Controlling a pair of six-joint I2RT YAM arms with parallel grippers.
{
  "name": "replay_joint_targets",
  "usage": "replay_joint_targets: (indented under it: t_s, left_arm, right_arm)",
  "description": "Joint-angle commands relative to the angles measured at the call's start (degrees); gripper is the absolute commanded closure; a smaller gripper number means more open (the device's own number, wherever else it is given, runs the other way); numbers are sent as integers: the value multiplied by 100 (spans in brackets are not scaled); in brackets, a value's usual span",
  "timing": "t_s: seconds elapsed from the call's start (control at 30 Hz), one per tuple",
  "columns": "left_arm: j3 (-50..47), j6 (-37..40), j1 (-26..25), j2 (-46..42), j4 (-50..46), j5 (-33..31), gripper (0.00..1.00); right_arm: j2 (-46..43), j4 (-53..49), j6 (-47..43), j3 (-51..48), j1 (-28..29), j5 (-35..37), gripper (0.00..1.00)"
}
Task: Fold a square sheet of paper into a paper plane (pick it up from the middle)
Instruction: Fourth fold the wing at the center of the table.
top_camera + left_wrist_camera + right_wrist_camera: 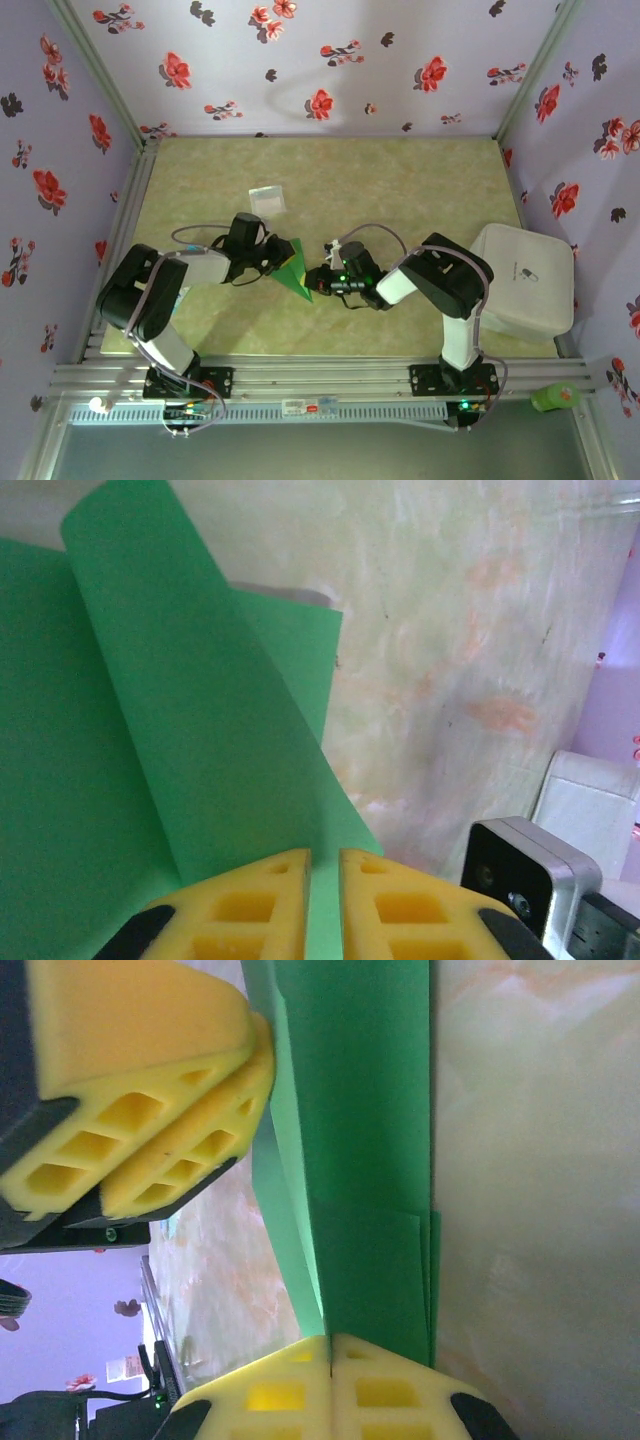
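In the top view, the folded green paper [296, 268] is on the near side of the pale packet [267, 200], between the left gripper [276, 260] and the right gripper [318, 281]. In the left wrist view, the paper is under the left gripper's nearly closed jaws; in the right wrist view, its edge is being clamped by the right gripper's fully closed jaws.

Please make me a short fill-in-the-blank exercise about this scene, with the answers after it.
1. The right gripper pinches paper whose colour is ___.
2. In the top view, the white box sits on the ___ side of the table.
3. The walls are patterned with red and black ___.
Missing words: green; right; flowers.
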Motion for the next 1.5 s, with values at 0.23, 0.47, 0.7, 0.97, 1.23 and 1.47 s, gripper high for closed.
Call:
replay_joint_targets:
  t_s: [0.23, 0.47, 0.7, 0.97, 1.23, 1.47]
  left_arm:
    - [40, -12, -36, 152, 155, -137, 85]
    - [94, 24, -38, 238, 155, -130, 85]
    - [131, 7, -36, 324, 190, -136, 85]
    - [202, 34, -52, 361, 175, -109, 85]
    - [216, 25, -53, 473, 138, -104, 85]
    - [214, 38, -53, 548, 155, -99, 85]
  right_arm:
    - [112, -382, 19, 35, -124, -144, 99]
    - [138, -666, -1, 122, -149, -186, 99]
    - [173, -772, 18, 191, -168, -252, 99]
    - [247, -774, 62, 204, -178, -274, 99]
    - [246, -796, 71, 210, -186, -270, 99]
    - [250, -812, 80, 202, -195, -252, 99]
